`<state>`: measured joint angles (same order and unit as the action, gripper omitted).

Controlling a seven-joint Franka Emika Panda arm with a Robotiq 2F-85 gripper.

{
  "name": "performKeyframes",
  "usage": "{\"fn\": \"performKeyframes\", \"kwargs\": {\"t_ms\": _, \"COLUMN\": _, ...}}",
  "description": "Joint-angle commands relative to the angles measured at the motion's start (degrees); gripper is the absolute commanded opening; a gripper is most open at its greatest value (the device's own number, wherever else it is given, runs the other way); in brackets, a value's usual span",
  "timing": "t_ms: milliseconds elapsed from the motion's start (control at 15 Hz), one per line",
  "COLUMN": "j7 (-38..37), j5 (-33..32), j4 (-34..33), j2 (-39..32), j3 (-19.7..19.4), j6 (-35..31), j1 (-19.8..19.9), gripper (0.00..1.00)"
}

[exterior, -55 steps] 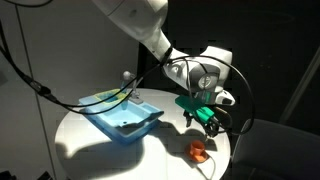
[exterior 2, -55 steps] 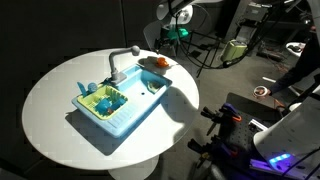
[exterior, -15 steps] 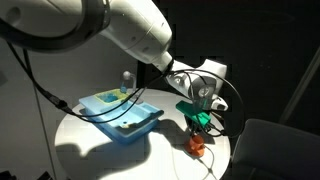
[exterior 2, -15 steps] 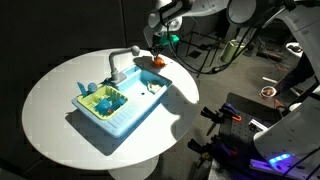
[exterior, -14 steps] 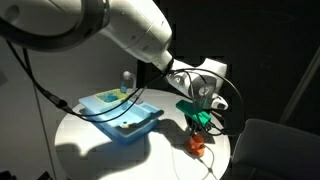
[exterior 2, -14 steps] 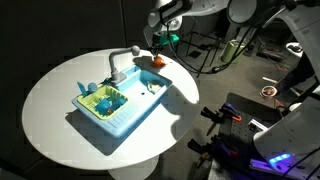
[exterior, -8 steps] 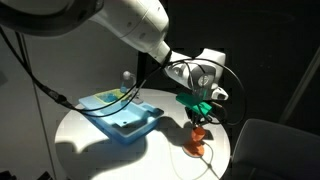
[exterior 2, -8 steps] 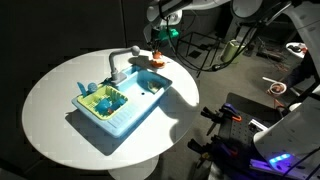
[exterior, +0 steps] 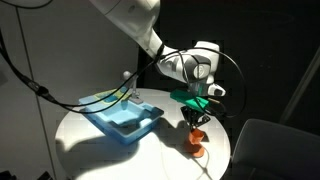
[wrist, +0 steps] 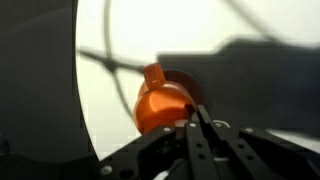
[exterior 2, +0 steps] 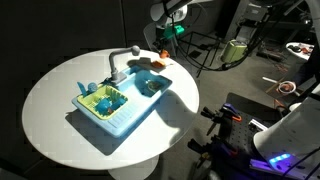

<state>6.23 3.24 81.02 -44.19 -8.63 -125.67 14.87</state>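
— Orange cup (exterior: 196,143): where is it?
— Right under the tool (exterior: 196,124), near the edge of the white desk (exterior: 100,152), apart from the blue toy sink (exterior: 125,118)
— And the tool?
— Pinched narrow, apparently gripping the cup's rim

This looks like a robotics lab: a round white table (exterior 2: 50,115) stands before a black backdrop (exterior: 270,50), with cables (exterior: 22,72) hanging at upper right and glowing electronic gear (exterior 2: 262,158) at lower right.
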Motion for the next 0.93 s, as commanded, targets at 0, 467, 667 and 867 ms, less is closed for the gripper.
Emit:
{"fn": "performKeyframes", "kwargs": {"t_ms": 0, "j7": -1.4, "j5": -2.6, "j4": 9.2, "j2": 5.8, "j3": -0.8, "j6": -2.3, "j1": -0.8, "gripper": 0.01}}
{"fn": "performKeyframes", "kwargs": {"t_ms": 467, "j7": -1.7, "j5": -6.0, "j4": 20.4, "j2": 9.5, "j3": -1.1, "j6": -6.2, "j1": -2.6, "gripper": 0.01}}
{"fn": "performKeyframes", "kwargs": {"t_ms": 667, "j7": -2.5, "j5": -7.6, "j4": 24.6, "j2": 10.5, "j3": -1.3, "j6": -7.9, "j1": -3.9, "gripper": 0.01}}
{"fn": "performKeyframes", "kwargs": {"t_ms": 867, "j7": -3.7, "j5": -9.3, "j4": 28.2, "j2": 11.9, "j3": -1.9, "j6": -9.7, "j1": -5.1, "gripper": 0.01}}
